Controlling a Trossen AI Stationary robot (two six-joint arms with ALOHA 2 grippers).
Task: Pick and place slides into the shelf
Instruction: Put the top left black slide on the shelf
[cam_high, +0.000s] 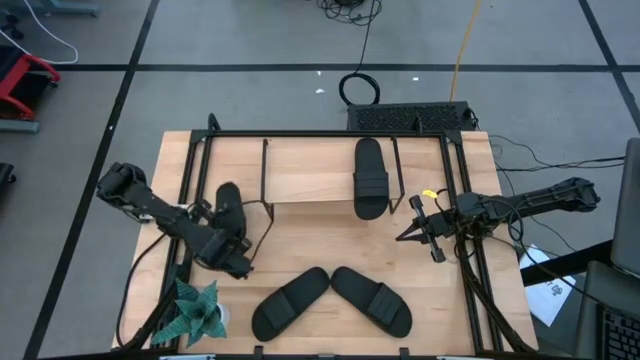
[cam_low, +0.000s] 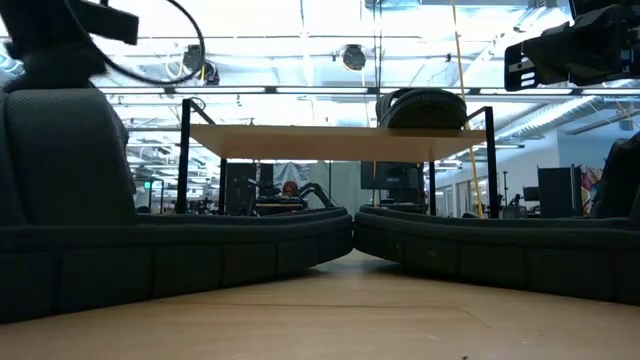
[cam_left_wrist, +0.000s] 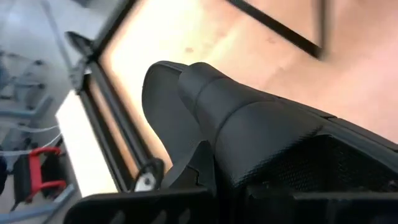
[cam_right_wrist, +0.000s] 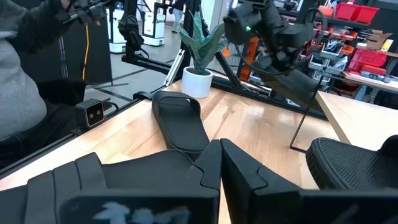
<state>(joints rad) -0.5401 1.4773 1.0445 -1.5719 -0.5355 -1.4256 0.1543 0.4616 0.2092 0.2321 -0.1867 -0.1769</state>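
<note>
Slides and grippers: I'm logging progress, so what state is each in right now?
Slide on shelf: lying flat on the wood top.
Two front slides: flat on the table, heels nearly meeting.
Fourth slide: held, lifted.
Left gripper: shut on the fourth slide.
Right gripper: shut, empty.

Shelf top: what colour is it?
Light natural wood shelf top, framed in thin black wire; the high view shows it best.

Robotics lab: distant robot arms (cam_low: 290, 195)

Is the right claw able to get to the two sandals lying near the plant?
Probably yes. The right claw is shut and empty, and bare table lies between it and the two sandals, nothing blocking.
</note>
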